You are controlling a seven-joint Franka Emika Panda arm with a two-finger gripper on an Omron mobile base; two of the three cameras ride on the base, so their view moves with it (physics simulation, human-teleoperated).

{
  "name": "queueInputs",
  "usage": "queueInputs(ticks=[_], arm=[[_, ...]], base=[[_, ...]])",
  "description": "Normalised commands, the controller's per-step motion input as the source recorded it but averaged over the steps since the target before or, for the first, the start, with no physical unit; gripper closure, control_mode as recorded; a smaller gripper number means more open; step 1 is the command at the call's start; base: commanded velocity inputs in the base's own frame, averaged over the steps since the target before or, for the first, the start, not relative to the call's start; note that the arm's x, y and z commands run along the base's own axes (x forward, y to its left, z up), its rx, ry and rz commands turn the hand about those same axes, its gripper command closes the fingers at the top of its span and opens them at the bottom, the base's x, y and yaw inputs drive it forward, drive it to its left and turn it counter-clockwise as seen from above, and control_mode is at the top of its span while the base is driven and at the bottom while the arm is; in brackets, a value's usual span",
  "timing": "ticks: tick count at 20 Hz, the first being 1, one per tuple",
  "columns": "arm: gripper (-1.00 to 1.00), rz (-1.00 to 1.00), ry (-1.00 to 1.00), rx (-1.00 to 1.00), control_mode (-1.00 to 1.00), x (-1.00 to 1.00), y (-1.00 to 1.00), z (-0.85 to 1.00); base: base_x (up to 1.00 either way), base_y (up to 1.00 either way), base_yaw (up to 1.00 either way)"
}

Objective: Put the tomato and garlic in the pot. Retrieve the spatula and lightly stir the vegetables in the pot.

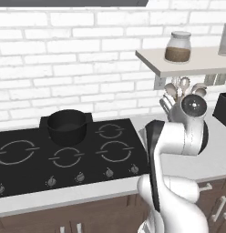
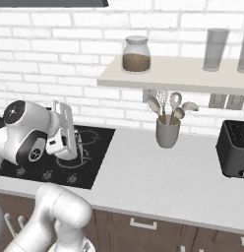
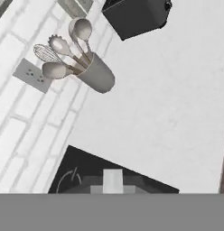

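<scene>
In the left base view, the pot (image 1: 66, 126) is sitting on a back burner of the black cooktop (image 1: 23, 170), its dark inside hard to read. To the right, a jar (image 1: 178, 47) with brown contents is standing on the shelf (image 1: 197, 67), and grey utensil heads are poking up behind the arm's wrist. No lettering is showing on the jar or the cooktop knobs.

In the right base view, the end effector (image 2: 78, 147) is hanging over the right part of the cooktop, near its right edge, with no utensil showing in it. Farther right on the pale surface (image 2: 158, 182), the grey utensil holder (image 2: 167, 132) is standing with spoons and a whisk in it, under the shelf. A black toaster (image 2: 235, 147) is sitting at the far right; no brand mark is readable on it.

In the hand view, the fingers are pressed together on nothing, a pale strip (image 3: 112, 180) rising at the bottom over the cooktop's corner. Beyond, the utensil holder (image 3: 96, 74) is resting near the wall beside an outlet (image 3: 32, 76), and the toaster (image 3: 136, 16) is sitting beyond it.
</scene>
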Motion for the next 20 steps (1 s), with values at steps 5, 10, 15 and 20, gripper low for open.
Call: queueInputs(ticks=[5,10,15,20], arm=[[1.0,0.21,0.08,-0.47,-1.0,0.0,0.33,0.72],[1.0,0.25,0.24,-0.35,-1.0,0.0,0.11,0.66],[1.0,0.43,0.26,-0.18,-1.0,0.0,0.12,0.2],[1.0,0.55,0.06,-0.03,-1.0,0.0,0.0,-0.01]], base=[[0.0,0.0,0.0],[0.0,0.0,0.0],[0.0,0.0,0.0],[0.0,0.0,0.0]])
